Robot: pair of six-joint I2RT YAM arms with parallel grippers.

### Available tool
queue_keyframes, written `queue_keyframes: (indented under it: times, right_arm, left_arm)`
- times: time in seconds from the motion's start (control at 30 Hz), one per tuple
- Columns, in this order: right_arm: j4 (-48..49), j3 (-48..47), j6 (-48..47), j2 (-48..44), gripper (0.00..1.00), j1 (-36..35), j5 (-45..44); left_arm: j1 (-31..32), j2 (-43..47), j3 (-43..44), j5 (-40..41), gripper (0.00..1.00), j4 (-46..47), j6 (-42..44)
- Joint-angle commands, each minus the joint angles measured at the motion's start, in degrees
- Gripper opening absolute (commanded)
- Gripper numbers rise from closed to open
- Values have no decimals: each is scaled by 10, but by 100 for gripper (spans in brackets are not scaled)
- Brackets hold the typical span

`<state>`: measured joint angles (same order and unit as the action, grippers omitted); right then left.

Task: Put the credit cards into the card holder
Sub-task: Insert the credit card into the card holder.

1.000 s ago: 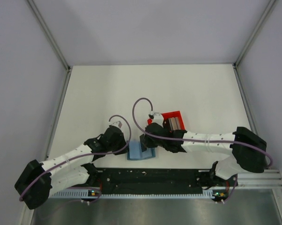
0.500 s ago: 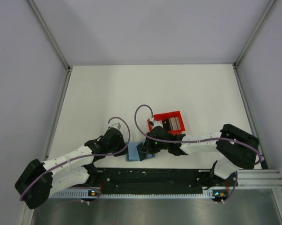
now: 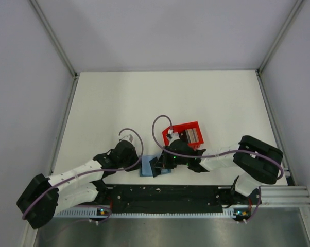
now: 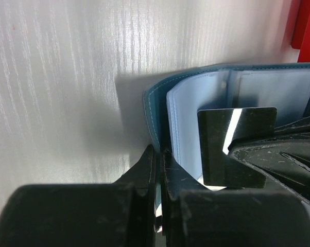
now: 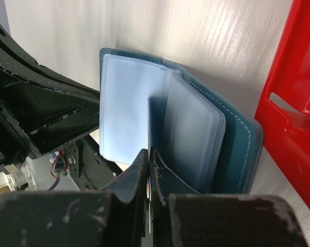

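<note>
The card holder (image 3: 146, 165), a teal wallet, stands open near the table's front edge with its clear sleeves fanned out. My left gripper (image 3: 138, 163) is shut on its teal cover (image 4: 154, 110), as the left wrist view (image 4: 159, 150) shows. My right gripper (image 3: 157, 165) is shut on a glossy black credit card (image 4: 217, 135). In the right wrist view the gripper (image 5: 148, 152) holds the card edge-on (image 5: 148, 123), its tip between the wallet's sleeves (image 5: 126, 103). More cards (image 3: 192, 135), grey and silver, lie in the red tray.
A red open-topped tray (image 3: 182, 127) sits right behind the wallet and close to my right wrist; it also shows in the right wrist view (image 5: 294, 77). Both arms lie low along the table's front edge, and their fingers nearly meet at the wallet.
My right gripper has moved down a little at the wallet, carrying the black card. The left gripper has kept its hold on the wallet cover.
</note>
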<state>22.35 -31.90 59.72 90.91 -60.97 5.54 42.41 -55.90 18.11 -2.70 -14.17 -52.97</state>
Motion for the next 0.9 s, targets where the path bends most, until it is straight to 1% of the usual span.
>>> queue_keyframes:
  times: [0.0, 0.17, 0.33, 0.6, 0.87]
  right_arm:
    - [24, 12, 20, -1, 0, 10, -16]
    - [8, 28, 23, -35, 0, 30, -47]
    - [4, 47, 23, -59, 0, 43, -53]
    - [59, 49, 30, -22, 0, 45, -22]
    - [82, 51, 36, 14, 0, 42, -5]
  left_arm:
    - [1, -14, -20, 16, 0, -16, -1]
    - [1, -16, -19, 18, 0, -16, -4]
    - [1, -16, -20, 19, 0, -15, -3]
    - [1, -18, -20, 18, 0, -11, -2]
    - [1, -22, -20, 16, 0, -8, -1]
